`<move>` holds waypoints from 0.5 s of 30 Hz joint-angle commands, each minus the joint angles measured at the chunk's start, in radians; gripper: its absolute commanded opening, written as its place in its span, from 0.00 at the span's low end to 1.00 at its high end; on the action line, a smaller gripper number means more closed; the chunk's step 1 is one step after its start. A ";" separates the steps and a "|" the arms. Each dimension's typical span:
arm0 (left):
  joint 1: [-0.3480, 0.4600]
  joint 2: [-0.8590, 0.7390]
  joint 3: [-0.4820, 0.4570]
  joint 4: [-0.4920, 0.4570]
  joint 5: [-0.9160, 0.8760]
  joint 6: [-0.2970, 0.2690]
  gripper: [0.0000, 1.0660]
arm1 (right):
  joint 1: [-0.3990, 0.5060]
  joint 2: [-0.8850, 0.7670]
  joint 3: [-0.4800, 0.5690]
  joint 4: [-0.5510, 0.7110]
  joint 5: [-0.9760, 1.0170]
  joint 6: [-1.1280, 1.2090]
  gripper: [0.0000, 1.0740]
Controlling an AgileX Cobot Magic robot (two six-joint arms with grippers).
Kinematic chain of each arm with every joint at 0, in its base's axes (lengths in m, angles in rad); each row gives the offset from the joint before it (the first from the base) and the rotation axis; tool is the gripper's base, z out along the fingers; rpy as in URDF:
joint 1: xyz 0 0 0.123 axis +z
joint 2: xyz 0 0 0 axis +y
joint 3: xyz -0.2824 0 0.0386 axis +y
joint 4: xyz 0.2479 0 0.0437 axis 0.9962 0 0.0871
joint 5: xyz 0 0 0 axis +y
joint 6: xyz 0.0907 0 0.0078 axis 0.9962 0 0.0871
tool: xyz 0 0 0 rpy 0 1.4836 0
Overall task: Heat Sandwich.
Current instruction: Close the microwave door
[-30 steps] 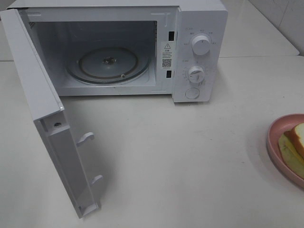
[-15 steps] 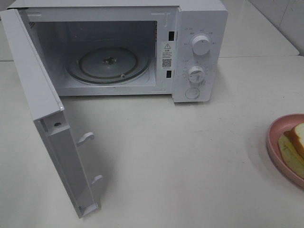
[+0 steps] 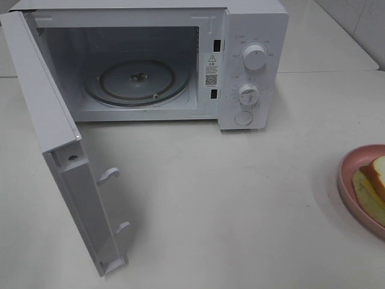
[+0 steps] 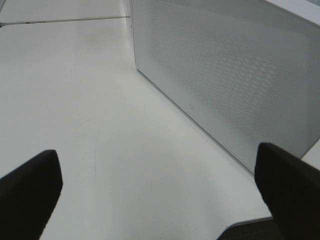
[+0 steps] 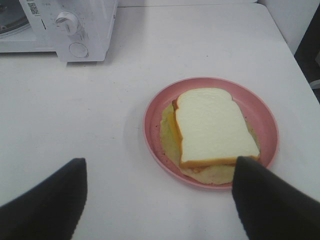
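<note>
The microwave [image 3: 150,63] stands on the white table [image 3: 240,198] with its door [image 3: 60,156] swung wide open. Inside, the glass turntable [image 3: 138,81] lies bare. 2 round knobs [image 3: 255,57] and a round button [image 3: 243,118] sit on the control panel at its right side.

The sandwich [image 5: 210,127] lies on a pink plate [image 5: 155,125], well apart from the microwave. In the high view only a part of the plate [image 3: 349,180] and of the sandwich [image 3: 373,186] shows at the right edge of the table. The top slice is white bread with a tan crust, and yellow-green filling sticks out beneath it.

The right gripper [image 5: 160,200] hangs above the table with its jaws spread wide and nothing between them. The plate lies just ahead of the jaws, nearer to 1 dark finger [image 5: 270,200] than to the other; that finger overlaps the plate's near rim in the wrist view, though whether it touches cannot be told. The microwave's control panel lies far ahead of these jaws.

The left gripper [image 4: 160,200] also stands with jaws wide apart and empty. Bare table lies between its 2 fingers [image 4: 30,195], and the perforated outer face of the door [image 4: 225,85] rises ahead of them, closer to 1 finger.
</note>
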 commanded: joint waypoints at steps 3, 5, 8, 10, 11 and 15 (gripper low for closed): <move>0.004 -0.020 0.004 -0.001 -0.008 -0.003 0.97 | 0.001 -0.027 0.001 0.003 -0.009 0.004 0.71; 0.004 -0.020 0.004 -0.001 -0.008 -0.003 0.97 | 0.001 -0.027 0.001 0.003 -0.009 0.004 0.71; 0.004 -0.020 0.004 -0.003 -0.008 -0.003 0.97 | 0.001 -0.027 0.001 0.003 -0.009 0.004 0.71; 0.004 -0.020 0.004 -0.003 -0.008 -0.003 0.97 | 0.001 -0.027 0.001 0.003 -0.009 0.005 0.71; 0.004 -0.020 0.004 -0.003 -0.008 -0.003 0.97 | 0.001 -0.027 0.001 0.003 -0.009 0.005 0.71; 0.004 -0.020 -0.007 0.000 -0.020 -0.012 0.96 | 0.001 -0.027 0.001 0.003 -0.009 0.005 0.71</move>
